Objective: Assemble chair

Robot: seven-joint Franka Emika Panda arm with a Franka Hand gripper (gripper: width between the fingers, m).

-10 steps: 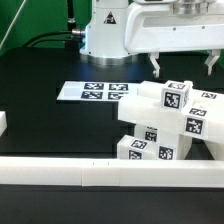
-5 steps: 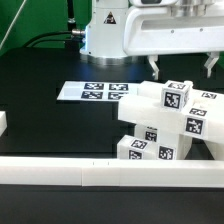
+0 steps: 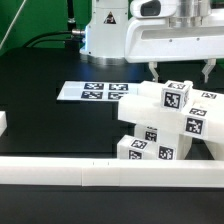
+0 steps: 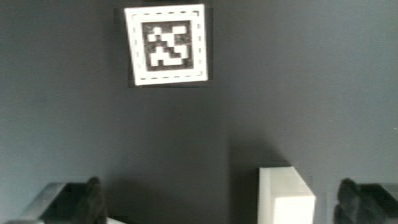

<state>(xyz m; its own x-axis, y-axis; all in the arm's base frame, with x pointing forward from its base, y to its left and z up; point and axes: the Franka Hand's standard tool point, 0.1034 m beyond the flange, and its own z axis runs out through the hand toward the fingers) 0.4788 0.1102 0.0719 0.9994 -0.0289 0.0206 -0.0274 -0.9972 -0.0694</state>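
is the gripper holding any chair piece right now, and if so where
Nothing is held. The gripper hangs open behind the chair, its fingers apart and off the pieces; the wrist view shows nothing clamped between them.

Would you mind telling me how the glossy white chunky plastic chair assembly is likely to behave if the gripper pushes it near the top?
The glossy white chunky plastic chair assembly looks rigid, so it should shift as a stiff body rather than flex. Its shiny faces suggest it may slide on the black table. The small tagged cube on top seems perched high, so a push there might tip or dislodge it.

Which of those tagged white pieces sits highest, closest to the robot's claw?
The small cube topping the chair stack, just in front of the gripper; the other pieces sit lower.
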